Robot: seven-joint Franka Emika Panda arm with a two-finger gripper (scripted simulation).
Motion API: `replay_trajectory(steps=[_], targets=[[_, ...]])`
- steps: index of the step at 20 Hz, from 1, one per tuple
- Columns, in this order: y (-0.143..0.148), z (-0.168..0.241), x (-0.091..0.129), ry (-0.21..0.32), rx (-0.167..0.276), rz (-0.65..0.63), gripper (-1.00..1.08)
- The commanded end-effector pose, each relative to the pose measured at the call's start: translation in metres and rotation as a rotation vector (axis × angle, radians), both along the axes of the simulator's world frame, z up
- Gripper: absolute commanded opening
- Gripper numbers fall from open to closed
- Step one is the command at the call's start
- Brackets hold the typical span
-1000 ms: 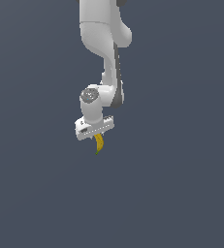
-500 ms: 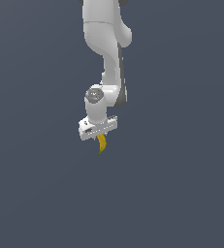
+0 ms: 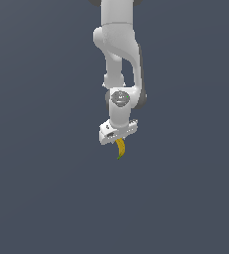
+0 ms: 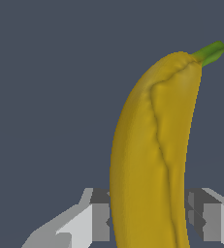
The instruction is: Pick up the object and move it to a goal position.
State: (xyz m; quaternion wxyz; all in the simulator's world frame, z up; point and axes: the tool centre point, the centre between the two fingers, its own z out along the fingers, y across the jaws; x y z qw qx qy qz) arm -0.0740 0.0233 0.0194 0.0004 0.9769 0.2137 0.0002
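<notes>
A small curved yellow banana point(image 3: 120, 148) with a greenish tip is held level in my white gripper point(image 3: 118, 140), well above the dark floor. In the wrist view the banana point(image 4: 152, 155) fills the middle of the picture, its green tip point(image 4: 211, 51) pointing toward the top right. A grey finger point(image 4: 91, 218) presses against one side of it and a second finger point(image 4: 208, 215) against the other. My gripper point(image 4: 150, 218) is shut on the fruit's middle. No goal marker shows in either view.
A plain dark grey-blue surface point(image 3: 46, 198) spreads all around. The white arm point(image 3: 118, 44) comes down from the exterior view's top centre. Nothing else shows.
The arm and the held banana have drifted a little toward the exterior view's right. The grip is unchanged.
</notes>
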Motion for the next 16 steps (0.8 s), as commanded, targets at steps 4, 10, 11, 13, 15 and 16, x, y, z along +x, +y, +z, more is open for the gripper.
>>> replay_trajectory(steps=[4,10,11,13,15,16], targets=[[0.071,0.000,0.004,0.000,0.001,0.003,-1.00],[0.129,0.000,0.009,0.000,0.001,0.002,-1.00],[0.136,0.000,0.010,0.000,0.001,0.002,-1.00],[0.149,0.000,0.012,0.000,0.001,0.002,-1.00],[0.158,0.000,0.013,0.000,0.001,0.002,-1.00],[0.162,0.000,0.014,0.000,0.001,0.002,-1.00]])
